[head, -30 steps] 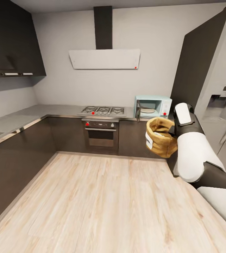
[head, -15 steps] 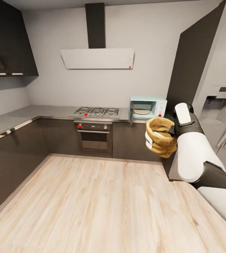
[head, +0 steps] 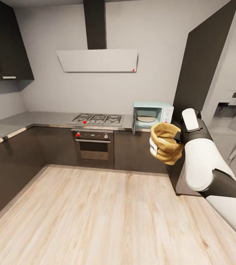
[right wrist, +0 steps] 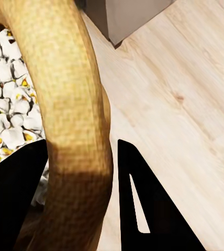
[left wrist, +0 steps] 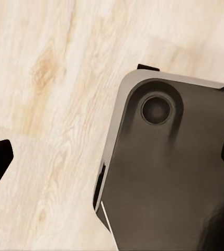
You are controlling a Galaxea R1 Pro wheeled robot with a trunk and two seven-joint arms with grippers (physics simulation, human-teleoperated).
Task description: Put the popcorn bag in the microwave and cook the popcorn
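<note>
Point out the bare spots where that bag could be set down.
The grey countertop left of the gas hob lies bare. The microwave stands open, only its round plate inside. Crowded: the hob's grates. The right gripper grips the popcorn bag.

The popcorn bag (head: 165,142) hides the right tool's (right wrist: 80,172) fingertips.

No readable text, brand, number or sign is to be found in any view. A white patch is seen on the side of the popcorn bag (head: 164,142), but whatever is printed there is too small to be read. Nothing legible is carried by the microwave (head: 153,116) either.
</note>
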